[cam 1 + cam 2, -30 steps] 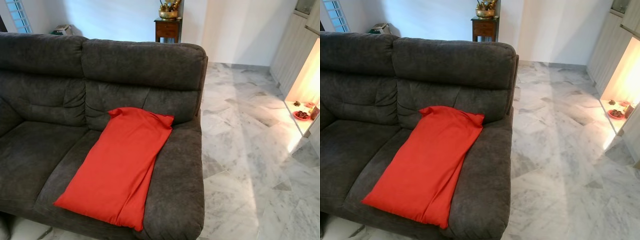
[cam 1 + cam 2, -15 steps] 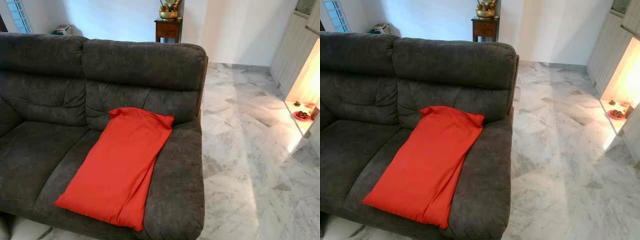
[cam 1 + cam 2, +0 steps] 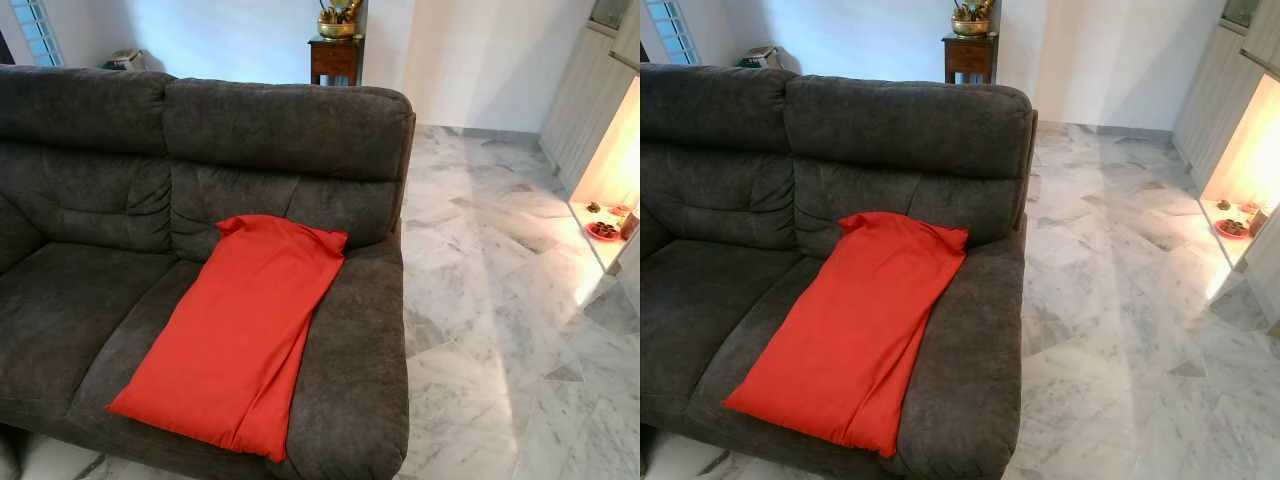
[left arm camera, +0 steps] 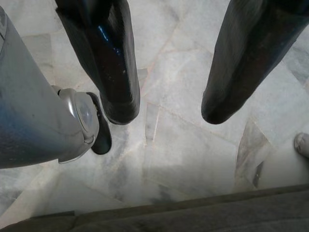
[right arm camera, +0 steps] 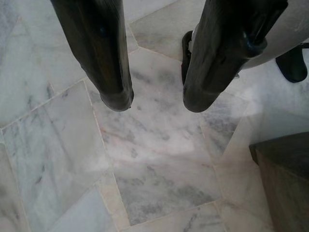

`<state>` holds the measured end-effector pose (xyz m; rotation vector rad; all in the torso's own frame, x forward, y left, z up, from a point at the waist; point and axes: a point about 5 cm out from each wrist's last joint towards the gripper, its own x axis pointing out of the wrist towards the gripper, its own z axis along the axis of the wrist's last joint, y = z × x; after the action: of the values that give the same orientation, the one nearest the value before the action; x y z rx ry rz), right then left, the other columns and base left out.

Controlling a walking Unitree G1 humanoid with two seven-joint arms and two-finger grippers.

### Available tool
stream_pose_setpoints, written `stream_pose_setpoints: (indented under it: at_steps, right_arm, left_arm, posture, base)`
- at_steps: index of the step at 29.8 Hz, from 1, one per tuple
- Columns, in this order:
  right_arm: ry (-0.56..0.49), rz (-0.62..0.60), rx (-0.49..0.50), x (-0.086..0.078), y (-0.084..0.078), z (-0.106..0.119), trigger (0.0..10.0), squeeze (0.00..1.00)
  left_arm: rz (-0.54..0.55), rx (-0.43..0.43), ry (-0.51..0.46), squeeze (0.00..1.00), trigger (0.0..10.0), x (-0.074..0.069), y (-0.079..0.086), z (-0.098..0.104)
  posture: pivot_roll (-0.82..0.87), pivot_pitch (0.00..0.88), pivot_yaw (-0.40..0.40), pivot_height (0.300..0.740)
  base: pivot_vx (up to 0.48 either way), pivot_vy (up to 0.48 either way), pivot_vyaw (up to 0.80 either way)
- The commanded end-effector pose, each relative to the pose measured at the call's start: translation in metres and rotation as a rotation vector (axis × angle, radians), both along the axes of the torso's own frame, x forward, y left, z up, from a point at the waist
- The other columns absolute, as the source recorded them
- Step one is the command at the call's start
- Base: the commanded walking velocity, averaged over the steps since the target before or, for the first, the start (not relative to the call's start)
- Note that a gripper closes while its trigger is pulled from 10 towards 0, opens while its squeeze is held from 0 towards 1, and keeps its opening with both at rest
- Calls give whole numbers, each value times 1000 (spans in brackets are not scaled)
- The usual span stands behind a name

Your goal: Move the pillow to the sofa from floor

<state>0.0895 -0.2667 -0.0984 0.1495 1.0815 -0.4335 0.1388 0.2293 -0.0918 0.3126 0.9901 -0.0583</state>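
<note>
On the sofa (image 3: 90, 300), head views: red pillow (image 3: 235, 335) lies flat across the right-hand seat, long axis running from the backrest out to the front edge, one side lapping the armrest (image 3: 355, 360). Task looks done, judging by placement. Marble floor (image 3: 480, 300) to the right.

Left wrist view: left gripper (image 4: 166, 108) hangs over marble, fingers spread, nothing held; sofa edge (image 4: 193, 215) just beside.

Right wrist view: right gripper (image 5: 157, 99) likewise parted and empty above floor.

Pillow sits up and ahead of both; left arm likely nearer.
</note>
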Motion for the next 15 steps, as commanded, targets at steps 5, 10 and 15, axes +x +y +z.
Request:
stream_pose_setpoints:
  at_steps: [5, 10, 15]
  right_arm:
    - [-11, 7, 3, 3, 2, 0, 10000, 0]
    - [-15, 9, 4, 4, 3, 0, 10000, 0]
    - [-15, 11, 6, 5, 3, 0, 10000, 0]
  left_arm:
    - [33, -1, 32, 0, 10000, -8, 2, -3]
    - [31, 3, 36, 0, 10000, -8, 3, -3]
    - [32, 5, 38, 0, 10000, -8, 4, -3]
  posture:
    - [80, 0, -13, 740]
    - [88, 0, -13, 740]
    - [85, 0, -11, 740]
  base:
    - [0, 340, 0]
    - [0, 338, 0]
    - [0, 335, 0]
